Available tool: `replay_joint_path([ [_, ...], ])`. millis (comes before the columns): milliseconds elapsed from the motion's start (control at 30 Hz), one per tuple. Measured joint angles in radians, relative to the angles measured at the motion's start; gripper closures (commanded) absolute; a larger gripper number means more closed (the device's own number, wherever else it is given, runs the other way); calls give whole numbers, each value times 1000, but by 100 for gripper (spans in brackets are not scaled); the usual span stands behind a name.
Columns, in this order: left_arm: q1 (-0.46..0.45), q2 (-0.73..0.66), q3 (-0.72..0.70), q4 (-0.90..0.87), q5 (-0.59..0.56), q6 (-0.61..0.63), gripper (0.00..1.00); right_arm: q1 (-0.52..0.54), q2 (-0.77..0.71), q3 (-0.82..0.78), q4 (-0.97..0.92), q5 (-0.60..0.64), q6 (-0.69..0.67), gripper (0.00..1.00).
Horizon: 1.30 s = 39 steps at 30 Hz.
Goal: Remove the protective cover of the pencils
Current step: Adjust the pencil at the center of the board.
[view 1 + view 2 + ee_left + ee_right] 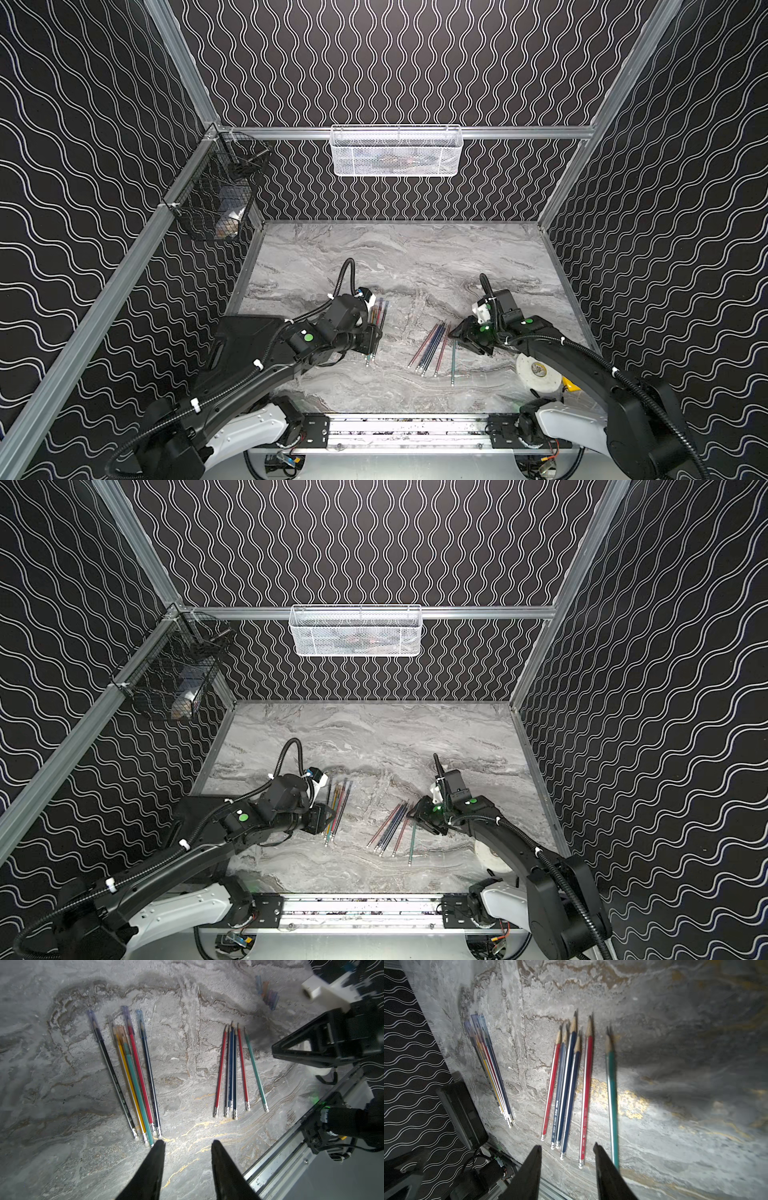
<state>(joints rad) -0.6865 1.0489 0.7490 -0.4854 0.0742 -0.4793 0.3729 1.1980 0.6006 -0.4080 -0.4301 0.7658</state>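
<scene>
Desk carries capped pencils by left pincer; bare pencils by right pincer; both pincers half-open, empty.

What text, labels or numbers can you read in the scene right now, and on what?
None legible.
Black pencil: pale print along the barrel, too blurred to read.
Light blue pencil: white print near its eraser end, too blurred.
Red pencil: faint print, unreadable.
White disc: dark mark at its centre, too small to tell.
</scene>
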Motion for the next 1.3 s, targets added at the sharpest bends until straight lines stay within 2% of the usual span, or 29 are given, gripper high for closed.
replay_joint_path([
  [300,0,203,-17,81,-4,0,59,0,-34,-64,-56,33,-25,57],
  [567,0,342,34,130,-26,13,59,0,-15,-145,8,-36,2,57],
  [933,0,405,77,149,-22,38,58,1,75,-163,177,-132,73,57],
  [1300,0,407,80,149,-21,41,58,1,128,-163,294,-182,128,57],
])
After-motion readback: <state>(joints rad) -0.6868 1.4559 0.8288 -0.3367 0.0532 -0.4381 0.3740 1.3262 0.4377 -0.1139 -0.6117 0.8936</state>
